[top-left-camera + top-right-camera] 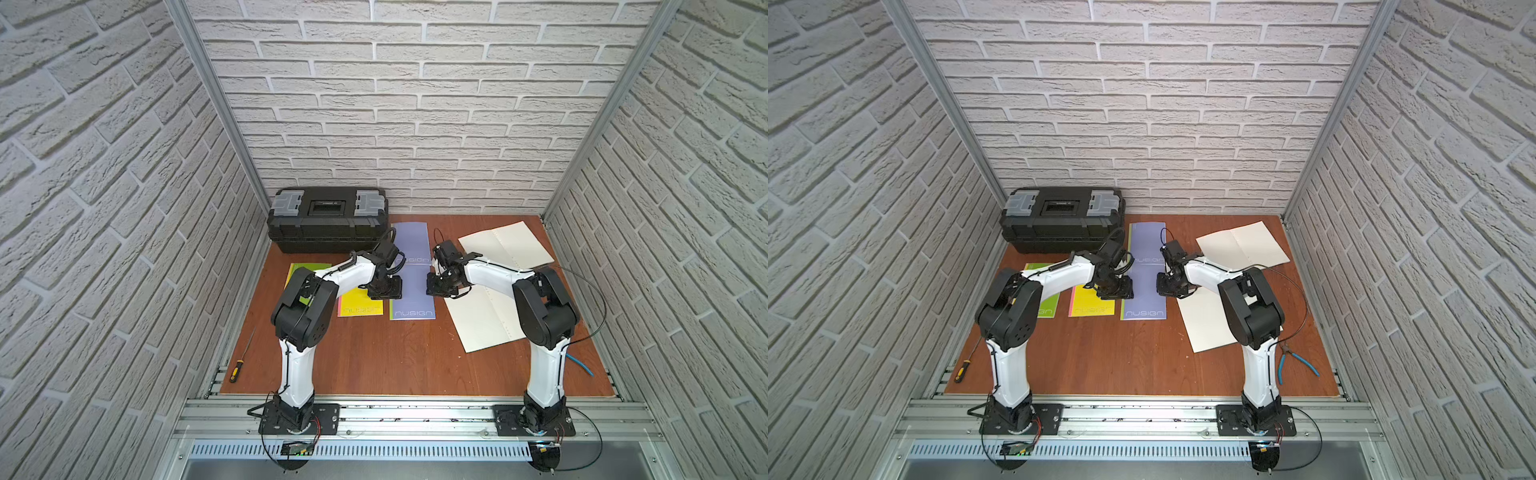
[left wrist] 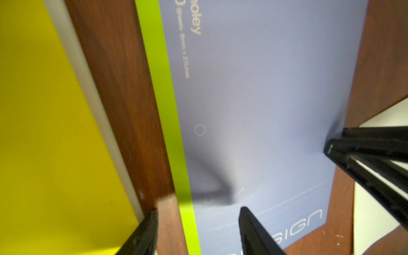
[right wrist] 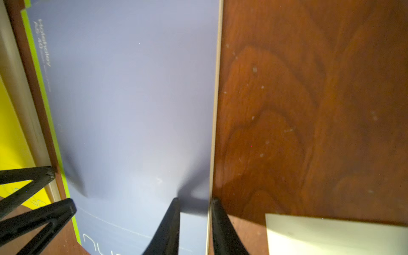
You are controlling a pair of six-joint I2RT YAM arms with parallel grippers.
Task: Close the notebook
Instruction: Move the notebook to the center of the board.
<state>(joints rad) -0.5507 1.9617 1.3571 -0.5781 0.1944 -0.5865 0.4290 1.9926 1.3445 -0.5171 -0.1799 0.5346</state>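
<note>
Arms bent inward, left tool (image 2: 198, 210) pointing down, parted wide; right tool (image 3: 195, 200) barely parted

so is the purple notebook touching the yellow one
Apart. The left wrist view shows a strip of bare table between the purple notebook and the yellow notebook.

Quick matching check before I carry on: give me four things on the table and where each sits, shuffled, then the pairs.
1 toolbox
2 screwdriver
3 pliers
4 yellow notebook

A between the green notebook and the purple notebook
B back left, against the wall
C front right of the table
D front left edge

Pairs: 1-B, 2-D, 3-C, 4-A
</note>
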